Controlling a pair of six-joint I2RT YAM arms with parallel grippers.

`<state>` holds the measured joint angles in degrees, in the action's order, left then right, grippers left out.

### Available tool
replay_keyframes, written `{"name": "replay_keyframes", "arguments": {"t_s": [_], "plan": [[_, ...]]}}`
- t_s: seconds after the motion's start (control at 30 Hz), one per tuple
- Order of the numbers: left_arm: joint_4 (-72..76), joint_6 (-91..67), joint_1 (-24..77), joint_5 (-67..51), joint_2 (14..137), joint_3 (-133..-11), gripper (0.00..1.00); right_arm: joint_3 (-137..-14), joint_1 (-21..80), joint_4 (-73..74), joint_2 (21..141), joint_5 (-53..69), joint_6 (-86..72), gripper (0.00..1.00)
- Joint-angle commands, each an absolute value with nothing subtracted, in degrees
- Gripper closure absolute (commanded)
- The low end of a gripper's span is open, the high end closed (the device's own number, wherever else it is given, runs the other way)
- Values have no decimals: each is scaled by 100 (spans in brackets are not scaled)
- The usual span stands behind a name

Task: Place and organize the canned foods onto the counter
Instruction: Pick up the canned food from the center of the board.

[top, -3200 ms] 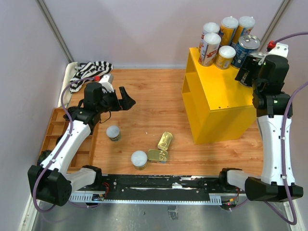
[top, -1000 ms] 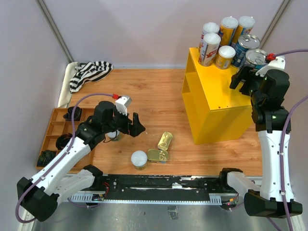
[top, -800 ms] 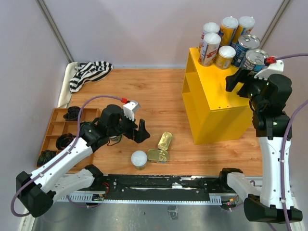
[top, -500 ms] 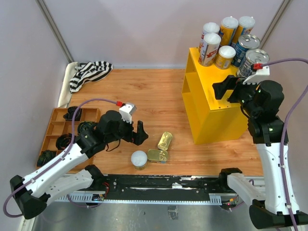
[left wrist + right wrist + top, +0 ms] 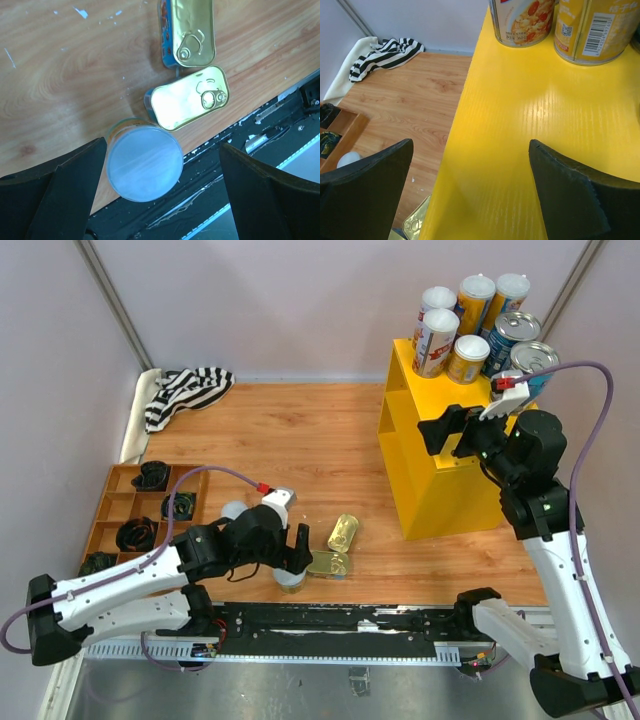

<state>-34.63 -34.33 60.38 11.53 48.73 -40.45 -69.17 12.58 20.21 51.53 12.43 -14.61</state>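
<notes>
A white-lidded can (image 5: 289, 573) stands near the table's front edge. My left gripper (image 5: 293, 556) hangs open just above it, and the lid (image 5: 144, 162) sits between the spread fingers, nearer the left one. Two flat gold tins (image 5: 343, 533) (image 5: 327, 562) lie beside it and also show in the left wrist view (image 5: 187, 30) (image 5: 190, 97). Another white-lidded can (image 5: 233, 509) stands behind the left arm. The yellow counter (image 5: 450, 465) carries several tubes (image 5: 436, 340) and two blue cans (image 5: 512, 338) at its back. My right gripper (image 5: 447, 430) is open and empty over the counter top (image 5: 535, 125).
A brown wooden tray (image 5: 108, 510) with dark lumps sits at the left. A striped cloth (image 5: 185, 390) lies in the far left corner. A black rail (image 5: 330, 620) runs along the near edge, right beside the can under my left gripper.
My left arm swung from the tray side to the right and nearer, ending over the front can. My right gripper drew left, away from the blue can, out over the counter top.
</notes>
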Motion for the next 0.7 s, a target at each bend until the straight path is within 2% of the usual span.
{"name": "replay_keyframes", "arguments": {"t_s": [0.0,0.23,0.4,0.67], "plan": [[-3358,-3860,6322,1441,5044,-3930,0,-6801,1365,1808,4992,1371,-1339,1],[-3592,-4256,6941,2097,5976,-3987,0,-6650,1371,1831,4808,1437,-1349,1],[-3986,-4528,6989,2575,6205,-4064,0,-6650,1369,1904,4756,1407,-1280,1],[-3965,-4959,7053,2035,6009,-3776,0,-6617,1369,1880,4737,1457,-1283,1]]}}
